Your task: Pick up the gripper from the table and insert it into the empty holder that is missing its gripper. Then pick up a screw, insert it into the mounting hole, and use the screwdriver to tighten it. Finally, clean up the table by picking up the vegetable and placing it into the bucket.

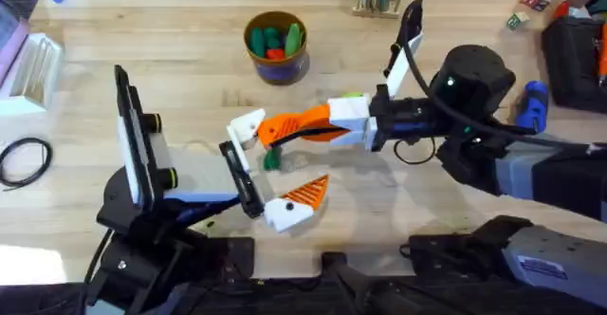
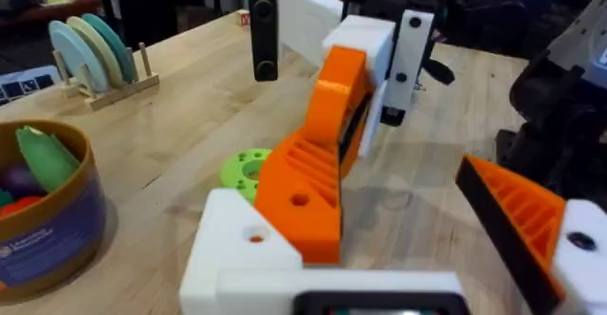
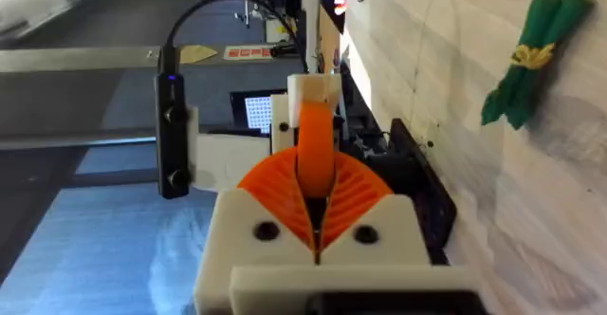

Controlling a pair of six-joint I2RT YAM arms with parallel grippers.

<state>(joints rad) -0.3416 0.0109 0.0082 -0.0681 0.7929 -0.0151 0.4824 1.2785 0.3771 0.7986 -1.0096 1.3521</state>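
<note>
Orange plastic wedge gripper (image 2: 299,187), clamped in the closed right gripper (image 3: 315,196), rests against the white plastic block holder (image 2: 237,249) and likely needs pressing squarely home until the screw holes align.

Overhead: fixed high above table (image 1: 190,40), looking down and forward, arm bases along bottom edge, wide coverage.

Left wrist: low, close over tabletop, facing across table toward far clutter; bucket (image 2: 43,211) at left edge.

Right wrist: very close, rolled sideways, tabletop running up right side; vegetable (image 3: 526,59) upper right.

Shared: vegetable (image 1: 271,158) at overhead centre; bucket (image 1: 276,45) upper centre.
</note>
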